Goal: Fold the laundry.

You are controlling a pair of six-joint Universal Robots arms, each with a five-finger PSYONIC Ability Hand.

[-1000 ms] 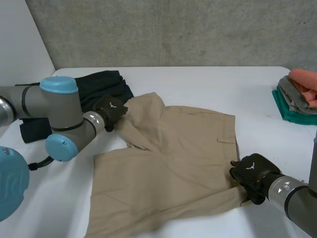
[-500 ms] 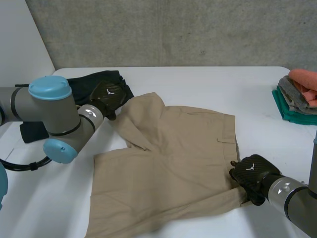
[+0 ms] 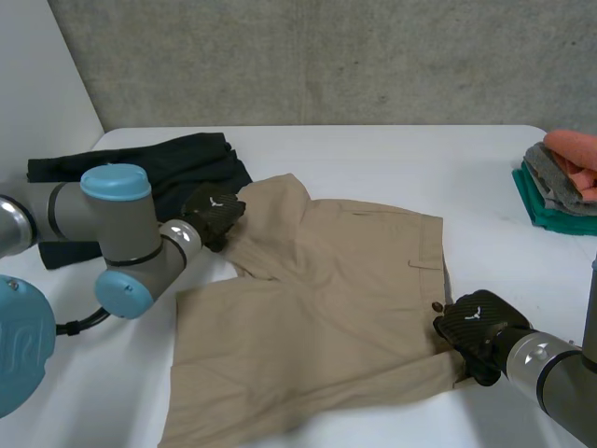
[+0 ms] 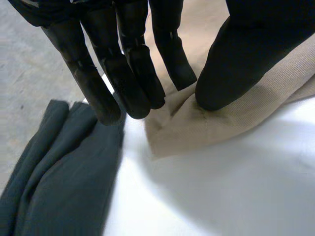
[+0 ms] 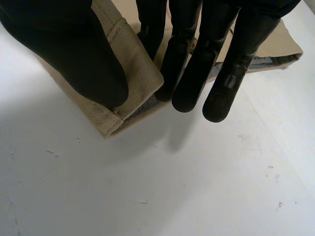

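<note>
Tan shorts lie spread on the white table, with one leg folded over at the far left. My left hand is at that far left corner. In the left wrist view the left hand pinches the tan corner between thumb and fingers. My right hand sits at the near right corner of the waistband. In the right wrist view the right hand has its thumb on top of the waistband corner and its fingers beneath it.
A dark garment lies crumpled at the far left, just beyond my left hand, and its folds lie past the fingertips. A stack of folded laundry stands at the table's right edge. A concrete wall runs behind the table.
My left hand drew back towards the dark garment and opened, then returned to the shorts' far left corner and closed on it. The right hand and the shorts have stayed put.
</note>
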